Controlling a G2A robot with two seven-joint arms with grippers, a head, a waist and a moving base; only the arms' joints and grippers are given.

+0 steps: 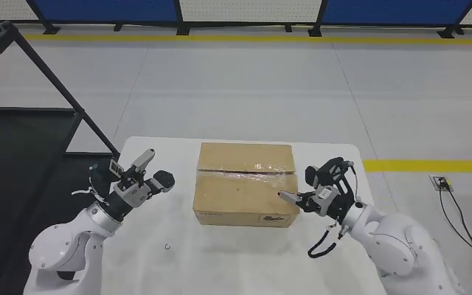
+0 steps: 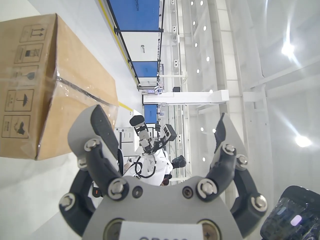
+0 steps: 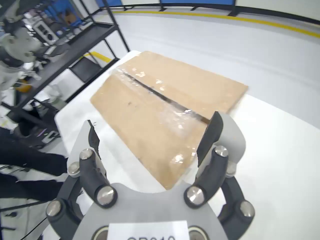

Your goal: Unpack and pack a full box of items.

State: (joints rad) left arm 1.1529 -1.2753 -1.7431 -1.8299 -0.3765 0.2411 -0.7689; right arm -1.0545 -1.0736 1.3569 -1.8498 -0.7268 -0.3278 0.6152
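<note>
A brown cardboard box [image 1: 245,184] sits in the middle of the white table [image 1: 243,254], its top flaps closed and sealed with clear tape along the seam. My left gripper [image 1: 156,168] is open beside the box's left side, a short gap away, holding nothing. In the left wrist view the box [image 2: 50,81] lies beyond the open left gripper [image 2: 160,118]. My right gripper [image 1: 310,181] is open at the box's right front corner. The right wrist view looks over the taped box [image 3: 155,101] between the spread fingers of the right gripper [image 3: 153,123].
A black metal shelf rack [image 1: 44,133] stands just off the table's left edge. A tiny dark ring-shaped thing [image 1: 168,246] lies on the table in front of the left arm. Bare table runs along the front of the box.
</note>
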